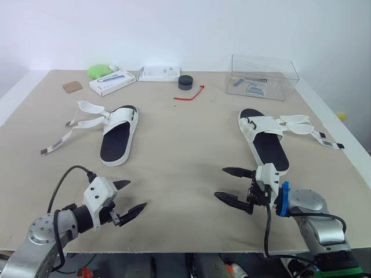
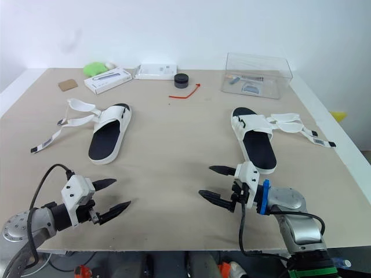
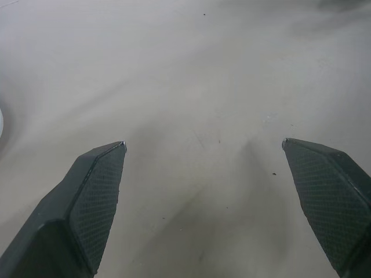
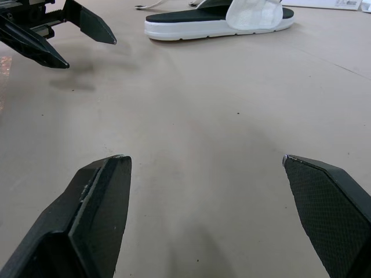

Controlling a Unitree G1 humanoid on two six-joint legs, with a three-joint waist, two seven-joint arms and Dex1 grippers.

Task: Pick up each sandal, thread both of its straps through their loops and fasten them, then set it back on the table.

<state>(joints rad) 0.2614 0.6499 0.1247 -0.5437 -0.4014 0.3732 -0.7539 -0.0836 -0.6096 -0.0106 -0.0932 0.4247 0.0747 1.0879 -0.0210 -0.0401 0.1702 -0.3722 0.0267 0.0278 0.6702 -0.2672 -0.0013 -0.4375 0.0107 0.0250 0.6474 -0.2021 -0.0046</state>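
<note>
Two white sandals with black footbeds lie on the beige table [image 1: 179, 145]. The left sandal [image 1: 117, 141] rests at mid left, its two straps [image 1: 81, 123] loose and spread out to its left. The right sandal [image 1: 264, 139] rests at mid right, its straps [image 1: 304, 128] loose and spread to its right. My left gripper [image 1: 131, 198] hovers open near the front edge, below the left sandal, holding nothing. My right gripper [image 1: 228, 185] is open just in front of the right sandal's heel, also holding nothing. In the right wrist view the left sandal [image 4: 220, 20] and left gripper [image 4: 64, 32] appear across the table.
At the back stand a clear plastic box [image 1: 262, 76], a black round puck [image 1: 185, 82], a red cord [image 1: 191, 94], two white boxes [image 1: 112, 81], a green object [image 1: 99, 70] and a brown square [image 1: 72, 87]. Bare table lies between the sandals.
</note>
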